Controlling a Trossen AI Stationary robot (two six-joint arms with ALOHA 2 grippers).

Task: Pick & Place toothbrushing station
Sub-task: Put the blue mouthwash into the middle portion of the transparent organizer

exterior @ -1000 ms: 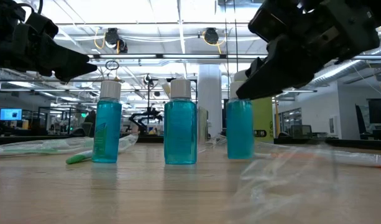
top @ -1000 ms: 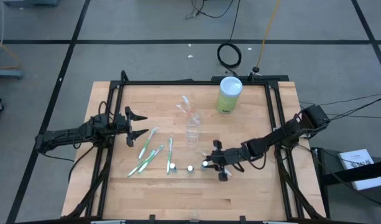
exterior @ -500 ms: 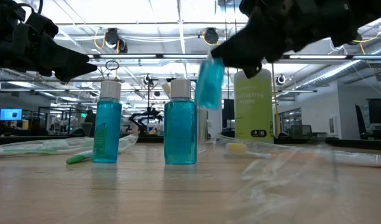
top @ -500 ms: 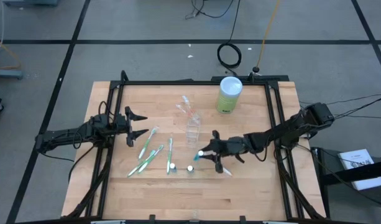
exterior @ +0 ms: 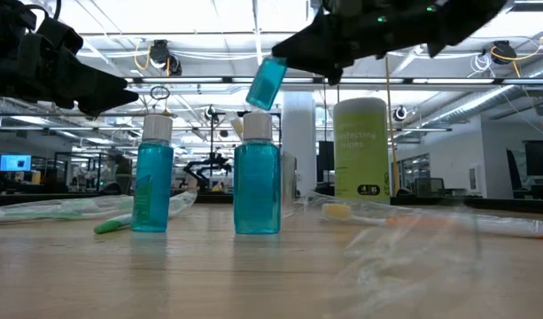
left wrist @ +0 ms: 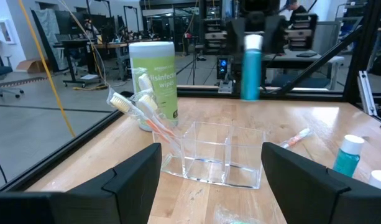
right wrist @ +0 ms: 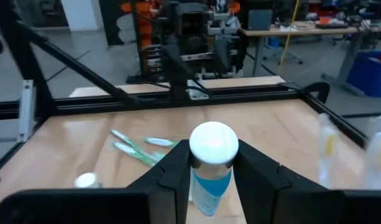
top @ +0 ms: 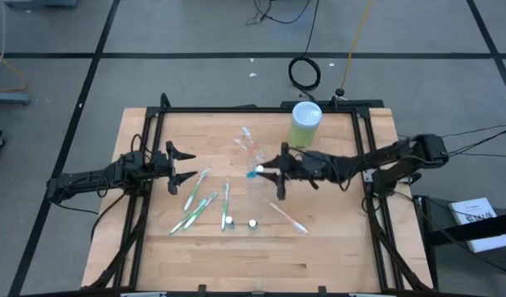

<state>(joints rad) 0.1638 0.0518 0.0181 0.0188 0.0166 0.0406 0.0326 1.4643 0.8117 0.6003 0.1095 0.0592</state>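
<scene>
Hanging in the air over the middle of the table is a small blue bottle (top: 257, 172) with a white cap, pinched between the fingers of the right gripper (top: 273, 172). The claw is only narrowly parted, closed snug on the bottle's neck just under the cap, and in the low view the bottle tilts with nothing under it. It sits right above the clear plastic organizer (left wrist: 216, 154), which already has a couple of toothbrushes (left wrist: 140, 107) leaning in one end. Two more blue bottles (exterior: 152, 175) stand upright on the wood closer to the front edge, near a loose bunch of green-white toothbrushes (top: 200, 204). An orange-white toothbrush (top: 287, 218) lies on its own nearby. The lime-green wipes canister (top: 305, 125) stands toward the back. The left gripper (top: 186, 165) waits at the left side, fingers spread wide, holding nothing.
</scene>
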